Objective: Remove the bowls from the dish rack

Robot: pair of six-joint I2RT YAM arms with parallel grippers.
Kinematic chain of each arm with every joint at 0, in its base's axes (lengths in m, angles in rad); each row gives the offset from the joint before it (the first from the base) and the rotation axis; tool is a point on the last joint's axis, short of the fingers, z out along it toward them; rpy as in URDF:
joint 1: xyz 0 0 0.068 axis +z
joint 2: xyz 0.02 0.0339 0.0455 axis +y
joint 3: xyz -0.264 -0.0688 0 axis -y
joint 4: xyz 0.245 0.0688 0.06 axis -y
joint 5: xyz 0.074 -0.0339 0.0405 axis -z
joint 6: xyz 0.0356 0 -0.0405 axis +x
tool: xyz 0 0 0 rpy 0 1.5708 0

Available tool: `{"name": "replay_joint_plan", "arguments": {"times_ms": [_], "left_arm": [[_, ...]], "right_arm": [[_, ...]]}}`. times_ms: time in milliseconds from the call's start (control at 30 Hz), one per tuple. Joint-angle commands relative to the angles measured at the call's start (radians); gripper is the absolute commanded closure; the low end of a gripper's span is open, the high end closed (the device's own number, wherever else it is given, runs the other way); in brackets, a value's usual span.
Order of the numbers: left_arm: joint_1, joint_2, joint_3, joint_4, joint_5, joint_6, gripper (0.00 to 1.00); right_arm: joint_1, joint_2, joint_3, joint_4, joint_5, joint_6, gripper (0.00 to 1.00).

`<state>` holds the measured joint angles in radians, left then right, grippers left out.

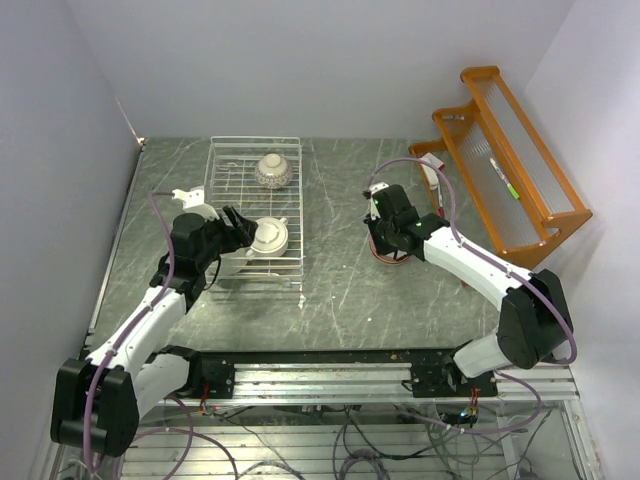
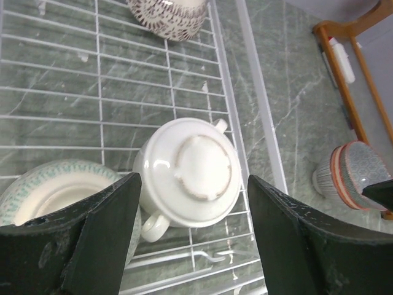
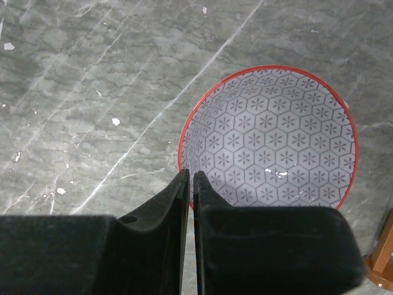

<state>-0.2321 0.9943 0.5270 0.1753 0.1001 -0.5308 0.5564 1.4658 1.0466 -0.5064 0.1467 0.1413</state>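
Note:
The white wire dish rack stands at the back left. In it a grey-white patterned bowl lies upside down, and so does a cream bowl with two small handles. My left gripper is open, its jaws close to the cream bowl. A green-patterned bowl sits beside it in the rack. My right gripper is shut on the rim of a red-rimmed bowl with a hexagon pattern, right of the rack. This bowl looks tilted in the left wrist view.
An orange wooden shelf rack stands at the back right with small items on it. The table is grey marble. White walls close in on the left and the back. A metal rail runs along the near edge.

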Motion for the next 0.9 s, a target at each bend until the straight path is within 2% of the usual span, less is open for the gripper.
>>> {"name": "replay_joint_plan", "arguments": {"times_ms": [0, 233, 500, 667, 733, 767, 867], "left_arm": [[-0.008, -0.031, -0.014, -0.047, -0.090, 0.029, 0.20], [-0.063, -0.064, 0.052, -0.192, -0.291, 0.083, 0.18], [-0.240, 0.012, 0.212, -0.445, -0.598, 0.131, 0.14], [-0.260, 0.064, 0.226, -0.506, -0.711, 0.116, 0.10], [-0.260, 0.088, 0.242, -0.545, -0.741, 0.094, 0.04], [-0.260, 0.098, 0.250, -0.560, -0.754, 0.085, 0.00], [-0.260, 0.115, 0.257, -0.573, -0.771, 0.071, 0.01]], "right_arm": [[-0.001, -0.015, -0.008, 0.025, 0.009, 0.011, 0.92], [-0.001, -0.103, -0.011, 0.034, 0.019, 0.016, 0.81], [-0.001, -0.158, -0.028, 0.045, 0.035, 0.035, 0.76], [-0.001, -0.202, -0.069, 0.077, 0.018, 0.059, 0.61], [-0.001, -0.214, -0.074, 0.078, 0.009, 0.062, 0.47], [-0.001, -0.220, -0.077, 0.077, 0.009, 0.065, 0.44], [-0.001, -0.246, -0.090, 0.082, 0.016, 0.069, 0.35]]}}
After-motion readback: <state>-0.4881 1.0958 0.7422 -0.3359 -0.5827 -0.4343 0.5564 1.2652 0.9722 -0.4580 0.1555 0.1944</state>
